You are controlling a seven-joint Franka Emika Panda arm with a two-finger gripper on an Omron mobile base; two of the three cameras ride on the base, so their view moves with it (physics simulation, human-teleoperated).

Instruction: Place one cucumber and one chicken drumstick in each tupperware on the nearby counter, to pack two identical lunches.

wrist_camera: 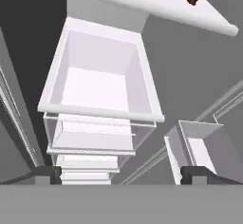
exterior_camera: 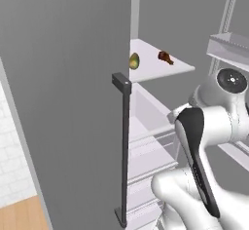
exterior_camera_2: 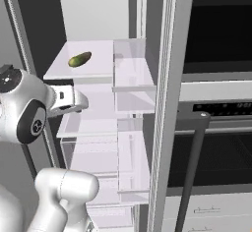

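Facing the open fridge, with jaws spread wide and nothing between them: gripper [wrist_camera: 121, 173] held empty, presumably because no food had yet been picked. Aimed along the hand view at a clear drawer [wrist_camera: 102, 83] beneath the white shelf [exterior_camera: 182, 68], not at the food itself. Cucumber [exterior_camera_2: 79, 59] lying on that shelf, drumstick [exterior_camera: 165, 57] near it but apart, both chilled there as stock for the lunches. Neither tupperware nor counter visible, so packing judged barely begun. Fridge door [exterior_camera: 63, 102] standing open for access.
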